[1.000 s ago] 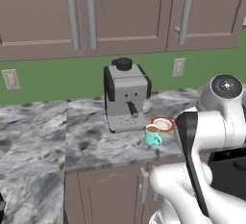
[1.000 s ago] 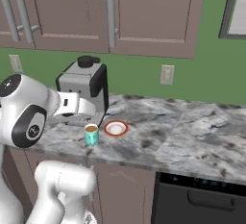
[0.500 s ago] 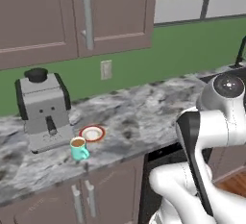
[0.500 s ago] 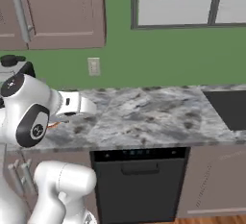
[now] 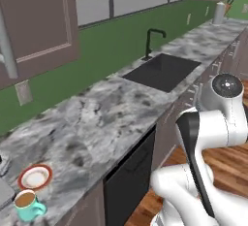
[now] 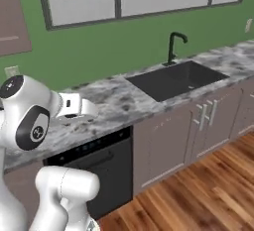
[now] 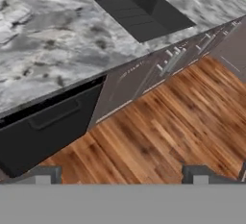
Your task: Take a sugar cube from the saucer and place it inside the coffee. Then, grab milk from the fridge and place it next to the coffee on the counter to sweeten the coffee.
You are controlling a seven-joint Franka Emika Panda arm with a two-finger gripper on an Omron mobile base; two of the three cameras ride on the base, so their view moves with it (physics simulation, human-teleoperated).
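Coffee (image 5: 26, 203) and saucer (image 5: 34, 177) sit at the counter's (image 5: 111, 118) front edge; gripper (image 7: 124, 174), fingers spread and empty, faces the floor (image 7: 163, 127), presumably fridge-bound.

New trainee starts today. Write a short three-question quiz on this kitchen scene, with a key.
1. True or false: the saucer touches the coffee.
2. What lies directly below the counter, between its wooden cabinets?
A. a black appliance front
B. an open fridge
C. a stack of plates
3. Fill in: in the hand view, the gripper hangs with its jaws apart over the wooden ____.

Key
1. False. In the left base view the two sit close together with a strip of counter between them.
2. A. The black appliance is set under the counter, left of the sink.
3. floor.
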